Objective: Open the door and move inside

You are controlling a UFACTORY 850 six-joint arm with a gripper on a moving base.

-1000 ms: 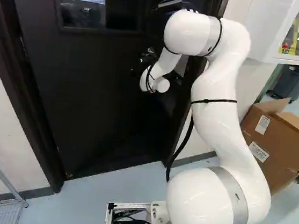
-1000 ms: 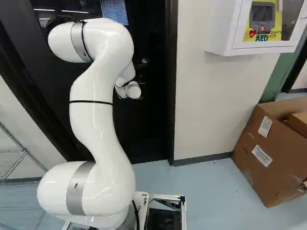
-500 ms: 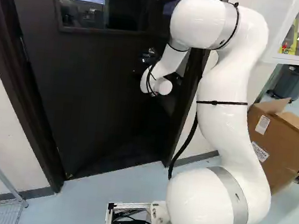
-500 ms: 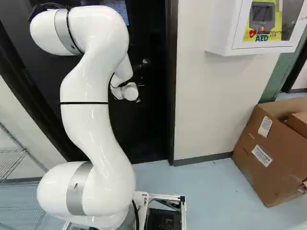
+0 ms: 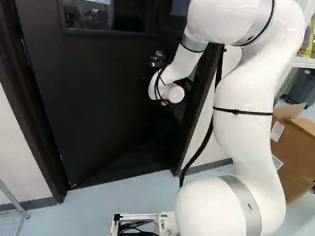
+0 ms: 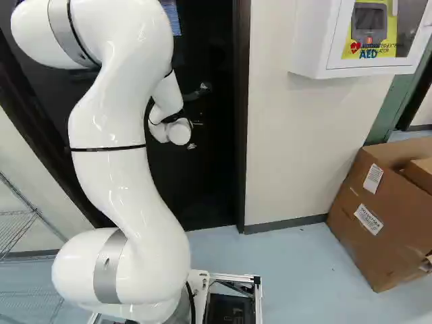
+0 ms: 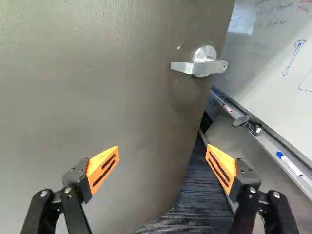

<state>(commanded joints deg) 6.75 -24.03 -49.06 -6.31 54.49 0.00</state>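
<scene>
Door ajar, gripper open below the handle

You have the door partly open: the wrist view shows its free edge with a gap beside it, and a whiteboard and dark carpet beyond. In the left base view the door fills the middle and left, with its window high up, behind the arm.

In the wrist view your gripper stands with its two fingers spread wide, gripping nothing. One orange pad is over the door's face; the other is past the free edge, in front of the ledge and the panel below the whiteboard. You can't tell from here whether either finger touches the door. The silver handle is ahead of the gripper, near the free edge and apart from both fingers, its lever roughly level.

A blue-capped marker lies on the ledge. On your side, a white cabinet hangs on the wall at the right of the right base view, above a cardboard box. At the left of the left base view you have a wire rack
</scene>
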